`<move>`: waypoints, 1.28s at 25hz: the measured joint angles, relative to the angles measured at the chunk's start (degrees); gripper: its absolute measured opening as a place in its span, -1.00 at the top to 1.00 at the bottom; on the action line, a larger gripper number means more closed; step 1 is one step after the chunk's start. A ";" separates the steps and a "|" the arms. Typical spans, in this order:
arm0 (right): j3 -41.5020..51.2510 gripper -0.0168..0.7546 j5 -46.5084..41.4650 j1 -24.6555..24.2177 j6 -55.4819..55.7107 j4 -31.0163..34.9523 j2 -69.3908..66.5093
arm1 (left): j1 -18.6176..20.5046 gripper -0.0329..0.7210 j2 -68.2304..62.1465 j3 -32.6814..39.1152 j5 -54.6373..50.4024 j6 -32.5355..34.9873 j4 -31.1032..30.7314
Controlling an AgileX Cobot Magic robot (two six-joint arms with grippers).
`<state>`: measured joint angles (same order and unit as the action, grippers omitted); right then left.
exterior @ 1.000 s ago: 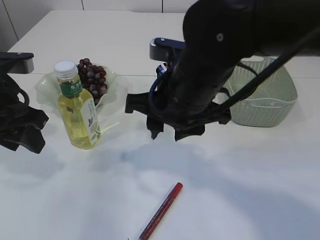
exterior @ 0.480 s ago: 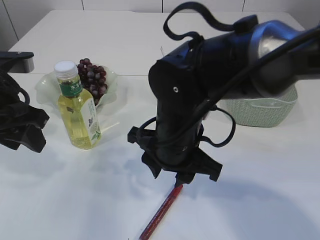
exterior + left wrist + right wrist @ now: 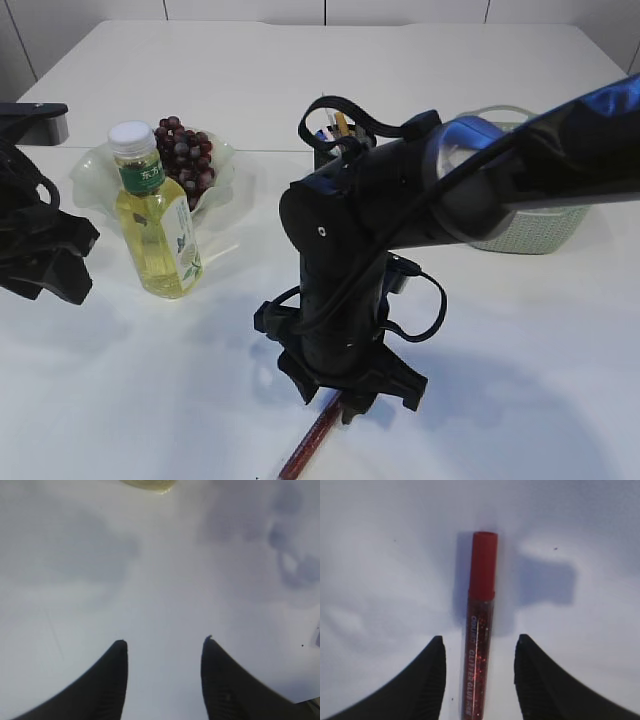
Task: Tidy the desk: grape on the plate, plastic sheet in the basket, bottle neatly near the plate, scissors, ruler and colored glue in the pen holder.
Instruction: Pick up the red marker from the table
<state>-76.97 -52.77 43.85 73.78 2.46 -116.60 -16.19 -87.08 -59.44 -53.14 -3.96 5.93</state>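
My right gripper (image 3: 479, 680) hangs low over the colored glue (image 3: 479, 645), jaws apart on either side of the tube, not touching it. The glue lies flat near the tabletop's (image 3: 520, 400) front edge. My left gripper (image 3: 162, 680) hovers, jaws apart and empty, by the left edge. The bottle (image 3: 155, 215) stands upright beside the plate (image 3: 90, 175) of grapes (image 3: 185, 155).

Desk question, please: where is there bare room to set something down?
Bare patches: the desk front right, below the basket, and the far side behind the plate. Crowded: around the bottle and the grapes.
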 joint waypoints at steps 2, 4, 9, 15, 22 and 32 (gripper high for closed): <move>0.00 0.01 0.68 0.00 0.14 -0.38 -0.12 | 0.00 0.00 0.00 0.00 0.11 0.00 0.00; 0.00 0.01 1.94 0.00 0.26 -0.82 -0.12 | 0.00 0.00 0.00 0.00 0.35 0.00 0.00; 0.00 0.01 3.37 0.00 1.20 -1.20 -0.80 | 0.00 0.03 0.00 0.00 1.09 0.00 0.00; -0.10 0.01 3.71 0.00 1.40 -0.44 -2.44 | 0.00 0.04 0.00 0.00 1.20 0.00 0.00; -0.10 0.01 3.80 0.00 1.44 -0.34 -3.12 | 0.00 0.06 0.00 0.00 1.20 0.00 0.00; -0.10 0.55 3.57 0.00 1.53 -1.06 -3.12 | 0.00 0.09 0.00 0.00 1.20 0.00 0.00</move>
<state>-77.07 -49.20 43.85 75.31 1.41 -119.73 -16.19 -87.08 -59.44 -51.94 -3.96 5.93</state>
